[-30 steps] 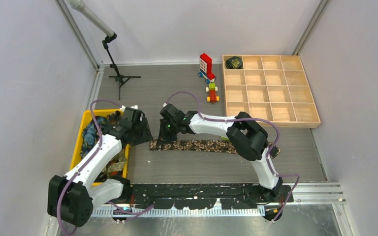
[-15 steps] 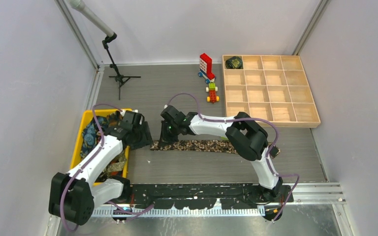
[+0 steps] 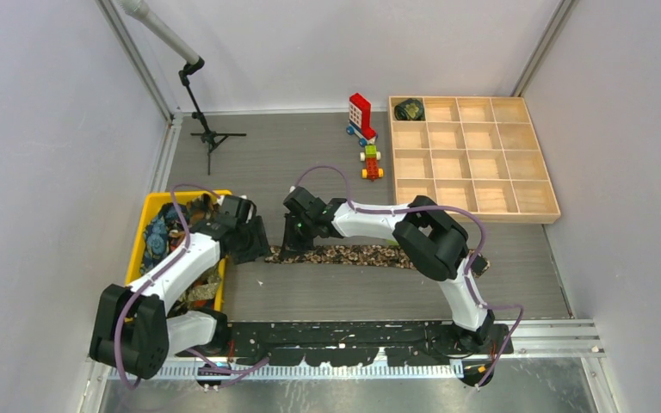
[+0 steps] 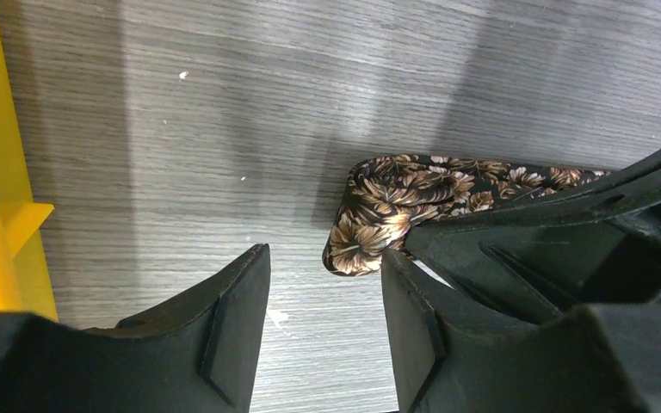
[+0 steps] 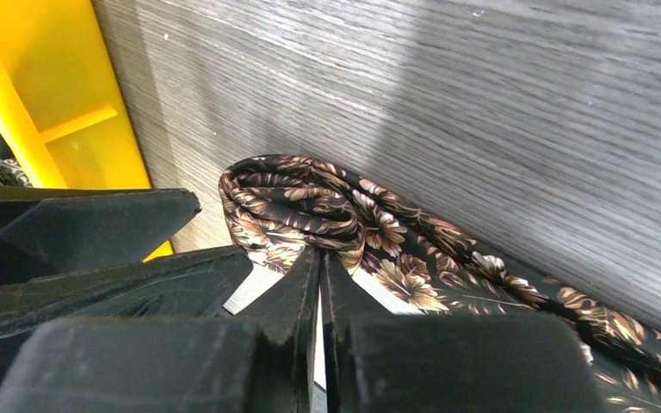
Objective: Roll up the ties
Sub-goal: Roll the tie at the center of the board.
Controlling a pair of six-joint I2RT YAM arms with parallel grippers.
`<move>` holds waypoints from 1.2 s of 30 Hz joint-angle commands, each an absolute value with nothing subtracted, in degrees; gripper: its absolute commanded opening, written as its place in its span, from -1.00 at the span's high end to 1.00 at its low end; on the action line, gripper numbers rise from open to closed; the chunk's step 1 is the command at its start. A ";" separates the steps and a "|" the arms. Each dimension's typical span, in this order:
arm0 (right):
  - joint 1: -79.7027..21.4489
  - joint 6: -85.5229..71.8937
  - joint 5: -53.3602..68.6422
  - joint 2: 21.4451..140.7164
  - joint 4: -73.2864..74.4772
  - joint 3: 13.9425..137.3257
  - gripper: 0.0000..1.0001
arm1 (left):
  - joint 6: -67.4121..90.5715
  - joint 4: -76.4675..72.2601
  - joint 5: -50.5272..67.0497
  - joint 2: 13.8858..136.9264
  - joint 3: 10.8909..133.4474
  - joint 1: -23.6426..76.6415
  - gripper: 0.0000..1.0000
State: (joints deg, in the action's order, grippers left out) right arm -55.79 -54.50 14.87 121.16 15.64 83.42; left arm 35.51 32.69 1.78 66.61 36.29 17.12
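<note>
- Brown-and-black floral fabric necktie (image 3: 357, 255) (image 4: 396, 194) (image 5: 413, 249) lies on the grey wood-grain surface (image 3: 310, 163). It stretches away to the right of the right gripper (image 3: 290, 250) (image 5: 320, 258), with its end curled over at that gripper's tips.
- Right gripper: narrow, its fingers pressed almost together and nipping the curled end of the necktie.
- Left gripper (image 3: 259, 250) (image 4: 323, 258): wide apart and holding nothing, with bare surface between its fingers. The necktie's end sits just beside its right finger.
- Yellow plastic bin (image 3: 159, 197) of patterned ties (image 3: 159, 237) sits just to the left gripper's left.
</note>
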 commanded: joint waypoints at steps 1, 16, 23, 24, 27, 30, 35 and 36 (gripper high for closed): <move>-55.63 -53.97 14.41 121.19 14.30 83.93 0.81 | 34.63 29.53 2.35 68.34 36.33 16.93 -0.03; -55.56 -53.22 14.55 118.99 17.63 87.56 0.81 | 34.16 28.08 2.31 73.85 36.98 16.95 0.00; -55.48 -52.28 13.52 119.27 19.48 88.54 0.81 | 33.93 28.39 2.21 72.91 36.99 16.93 0.01; -55.40 -52.22 13.39 119.39 19.44 88.25 0.81 | 33.94 28.53 1.98 72.87 37.08 16.95 0.00; -55.17 -52.05 12.78 119.70 19.47 87.18 0.81 | 33.93 28.76 1.79 72.61 37.13 16.96 0.01; -55.03 -51.79 12.52 120.34 19.51 86.41 0.81 | 33.91 28.92 1.85 72.43 37.18 16.88 0.01; -54.85 -51.68 12.22 121.23 19.47 84.96 0.81 | 33.94 30.64 0.92 71.12 38.31 16.93 -0.10; -54.84 -51.63 12.14 121.44 19.39 84.77 0.81 | 33.86 31.02 0.54 70.36 38.52 16.94 -0.16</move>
